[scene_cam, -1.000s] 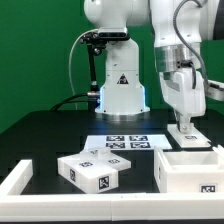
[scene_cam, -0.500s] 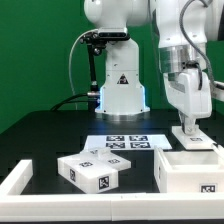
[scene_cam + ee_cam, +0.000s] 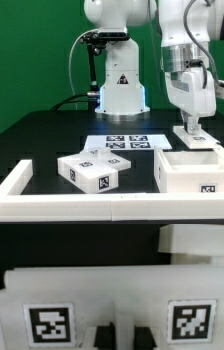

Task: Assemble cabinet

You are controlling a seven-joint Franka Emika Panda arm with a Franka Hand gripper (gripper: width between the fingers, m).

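Your gripper [image 3: 189, 127] has edged toward the exterior view's right within 1 second, fingertips at a white tagged panel [image 3: 197, 143] just beyond the cabinet body [image 3: 190, 172]; they clamp it. It is moving the panel. No readable text: only many square tags [image 3: 50, 325], plus a triangle warning sticker [image 3: 120, 83] on the robot base [image 3: 120, 98].

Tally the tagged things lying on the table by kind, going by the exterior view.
Small white tagged pieces: 2
Large cabinet body: 1
Marker board: 1
Total: 4
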